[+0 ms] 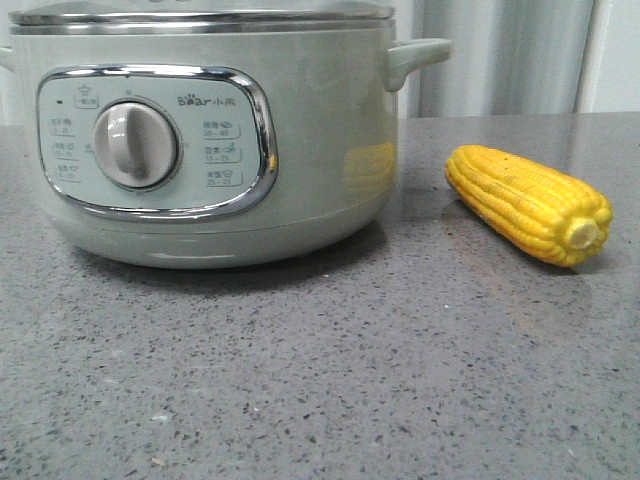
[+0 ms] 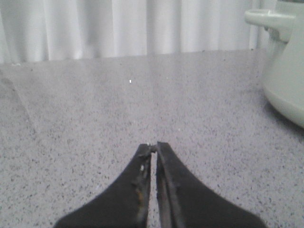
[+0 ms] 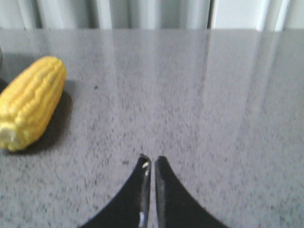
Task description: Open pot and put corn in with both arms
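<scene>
The pale sage-green pot [image 1: 300,150] stands at the left in the front view, its lid on, dial and "Bear" panel facing me. Its side and handle show in the left wrist view [image 2: 285,61]. The yellow corn [image 1: 528,203] lies on the counter to the right of the pot, stub end toward me; it also shows in the right wrist view [image 3: 31,102]. My left gripper [image 2: 153,145] is shut and empty, low over the bare counter beside the pot. My right gripper [image 3: 152,160] is shut and empty, beside the corn and apart from it. Neither gripper shows in the front view.
A grey speckled counter [image 1: 330,380] carries everything. White curtains [image 2: 118,26] hang behind its far edge.
</scene>
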Action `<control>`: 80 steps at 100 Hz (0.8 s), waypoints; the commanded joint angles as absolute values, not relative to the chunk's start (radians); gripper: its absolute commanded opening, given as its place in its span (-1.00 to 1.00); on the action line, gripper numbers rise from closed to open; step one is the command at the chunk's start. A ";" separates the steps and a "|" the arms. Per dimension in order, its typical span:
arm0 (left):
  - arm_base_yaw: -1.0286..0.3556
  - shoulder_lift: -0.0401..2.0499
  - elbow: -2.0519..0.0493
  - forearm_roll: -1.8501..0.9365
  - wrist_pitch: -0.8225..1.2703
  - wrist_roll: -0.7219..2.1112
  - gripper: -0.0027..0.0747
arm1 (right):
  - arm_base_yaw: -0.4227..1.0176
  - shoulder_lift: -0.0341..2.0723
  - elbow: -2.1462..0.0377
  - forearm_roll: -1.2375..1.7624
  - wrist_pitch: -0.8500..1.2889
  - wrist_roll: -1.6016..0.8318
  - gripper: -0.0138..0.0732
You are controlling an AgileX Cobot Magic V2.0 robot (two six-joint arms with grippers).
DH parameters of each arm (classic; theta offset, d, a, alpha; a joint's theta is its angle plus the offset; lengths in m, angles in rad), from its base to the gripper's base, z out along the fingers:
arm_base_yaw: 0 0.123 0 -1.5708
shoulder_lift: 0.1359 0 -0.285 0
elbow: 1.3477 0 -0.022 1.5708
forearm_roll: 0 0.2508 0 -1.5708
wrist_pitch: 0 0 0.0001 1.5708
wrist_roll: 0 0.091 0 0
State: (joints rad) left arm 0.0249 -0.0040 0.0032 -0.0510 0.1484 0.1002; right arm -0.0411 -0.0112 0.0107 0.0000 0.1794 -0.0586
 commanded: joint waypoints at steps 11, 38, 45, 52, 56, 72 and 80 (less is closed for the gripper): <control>0.017 -0.038 0.003 -0.053 0.007 0.096 -0.98 | -0.045 -0.030 0.031 -0.011 -0.036 -0.064 -0.82; 0.017 -0.013 -0.114 -0.070 0.029 0.096 -0.98 | -0.008 -0.007 -0.042 0.000 0.000 -0.064 -0.82; 0.017 0.024 -0.182 -0.070 0.077 0.096 -0.98 | 0.007 0.028 -0.096 0.000 0.085 -0.064 -0.82; 0.017 0.079 -0.251 -0.070 0.123 0.096 -0.98 | 0.019 0.080 -0.152 0.000 0.158 -0.064 -0.82; 0.017 0.118 -0.292 -0.070 0.149 0.096 -0.98 | 0.020 0.118 -0.179 0.006 0.190 -0.064 -0.82; 0.017 0.277 -0.415 -0.070 0.202 0.096 -0.98 | 0.020 0.282 -0.311 0.025 0.270 -0.064 -0.81; 0.017 0.339 -0.444 -0.070 0.181 0.096 -0.98 | 0.020 0.357 -0.379 0.026 0.304 -0.064 -0.81</control>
State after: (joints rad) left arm 0.0249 0.2600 -0.3819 -0.0583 0.2606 0.1002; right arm 0.0199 0.2727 -0.2890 0.0234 0.3381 -0.0586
